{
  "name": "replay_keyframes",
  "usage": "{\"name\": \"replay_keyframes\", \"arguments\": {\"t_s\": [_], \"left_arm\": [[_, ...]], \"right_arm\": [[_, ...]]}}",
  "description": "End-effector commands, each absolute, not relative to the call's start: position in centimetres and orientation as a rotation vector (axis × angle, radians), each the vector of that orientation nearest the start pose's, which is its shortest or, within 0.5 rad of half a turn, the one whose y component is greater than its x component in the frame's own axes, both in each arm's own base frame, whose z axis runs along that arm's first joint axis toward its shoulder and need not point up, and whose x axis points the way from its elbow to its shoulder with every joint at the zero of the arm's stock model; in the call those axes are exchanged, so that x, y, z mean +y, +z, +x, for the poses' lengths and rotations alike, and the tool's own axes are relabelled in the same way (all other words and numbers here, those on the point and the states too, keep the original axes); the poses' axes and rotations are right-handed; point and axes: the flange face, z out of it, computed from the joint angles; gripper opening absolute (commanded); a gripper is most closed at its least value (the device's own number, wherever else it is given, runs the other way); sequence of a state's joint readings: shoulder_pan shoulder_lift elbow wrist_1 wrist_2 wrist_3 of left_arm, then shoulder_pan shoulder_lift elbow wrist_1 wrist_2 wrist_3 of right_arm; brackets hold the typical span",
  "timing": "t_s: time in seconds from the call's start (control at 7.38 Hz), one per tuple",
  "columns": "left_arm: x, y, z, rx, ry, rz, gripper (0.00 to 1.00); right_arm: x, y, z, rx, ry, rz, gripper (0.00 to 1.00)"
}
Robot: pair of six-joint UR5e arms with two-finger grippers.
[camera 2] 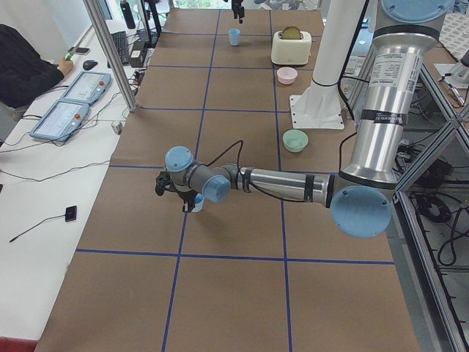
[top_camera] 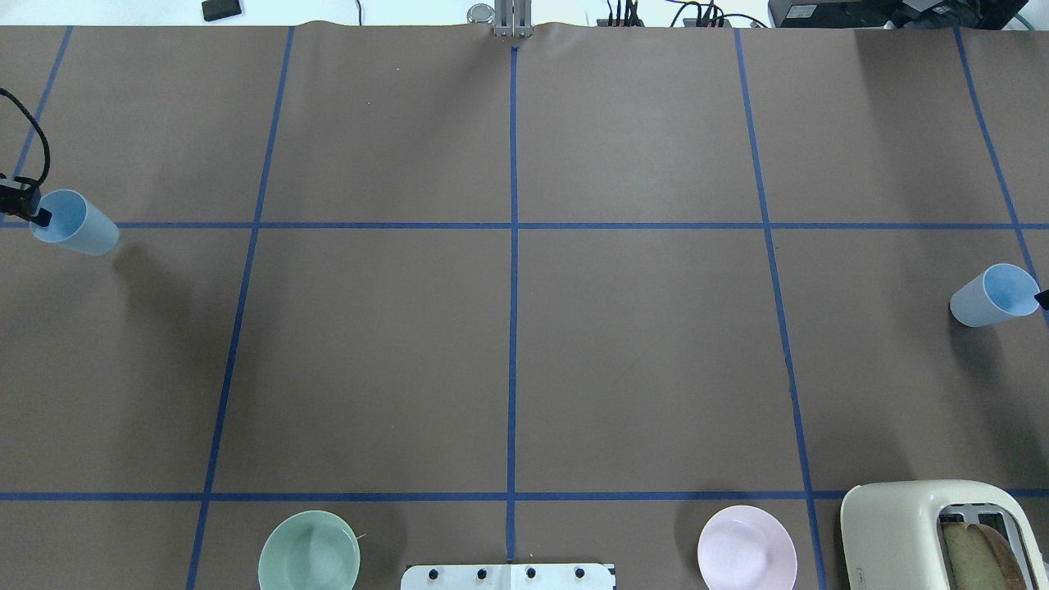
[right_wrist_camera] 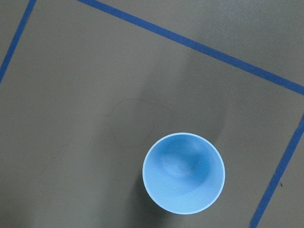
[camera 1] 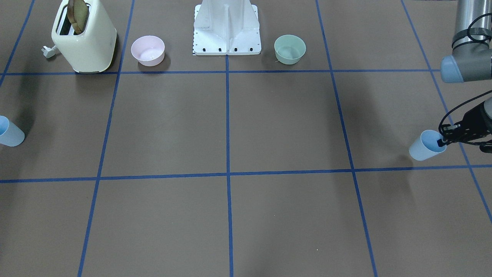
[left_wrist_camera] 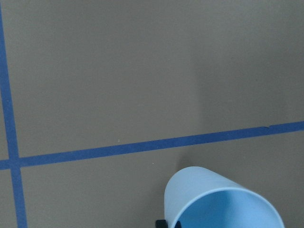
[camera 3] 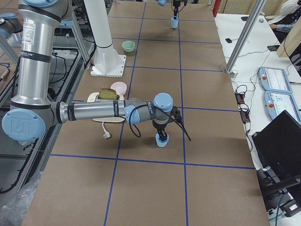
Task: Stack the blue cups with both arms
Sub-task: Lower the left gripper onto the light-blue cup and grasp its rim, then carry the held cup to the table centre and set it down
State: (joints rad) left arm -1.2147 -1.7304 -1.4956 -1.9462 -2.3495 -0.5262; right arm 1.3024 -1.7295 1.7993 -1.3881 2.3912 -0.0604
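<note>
Left blue cup [top_camera: 74, 223] stands upright far out to the left of the white base mount [camera 1: 226, 30] and forward of it, toward the operators' side of the brown table [top_camera: 524, 369], taken at the rim by the left gripper [camera 1: 442, 143]. The gripper's fingers are set narrow on the cup's wall, one dipped inside the mouth and the other finger [left_wrist_camera: 163, 223] against the outside, while the left arm [camera 2: 278, 183] reaches out low over the table. Far out on the mount's opposite side, also forward of it, the right blue cup [top_camera: 992, 295] sits upright, its mouth open to the wrist camera above. The right gripper [camera 3: 162, 135] hangs at that cup's rim at the end of the right arm [camera 3: 94, 110]; how wide its fingers stand cannot be told. Close beside the mount, a green bowl [camera 1: 290, 49] lies on its left and a pink bowl [camera 1: 148, 50] on its right. A cream toaster [camera 1: 86, 38], with a slice of toast [camera 1: 78, 15] in one slot, stands farther out on that same right side of the mount.
</note>
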Motion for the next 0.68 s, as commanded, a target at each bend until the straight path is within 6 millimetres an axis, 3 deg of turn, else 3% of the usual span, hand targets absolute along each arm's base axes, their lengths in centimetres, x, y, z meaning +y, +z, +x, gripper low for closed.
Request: {"name": "replay_keyframes", "arguments": {"t_s": [0.0, 0.27, 0.54], "left_arm": [[-56.2, 50.7, 16.5, 0.907, -0.079, 0.036, 0.00], [-54.8, 41.3, 22.2, 0.942, -0.175, -0.046, 0.00], [-53.4, 32.8, 31.9, 0.974, -0.282, -0.120, 0.00]], "right_arm": [[-44.6, 60.3, -6.1, -0.831, -0.411, 0.144, 0.95], [-47.6, 61.0, -6.7, -0.806, -0.409, 0.150, 0.95], [-48.9, 62.5, -7.1, -0.807, -0.421, 0.183, 0.93]]}}
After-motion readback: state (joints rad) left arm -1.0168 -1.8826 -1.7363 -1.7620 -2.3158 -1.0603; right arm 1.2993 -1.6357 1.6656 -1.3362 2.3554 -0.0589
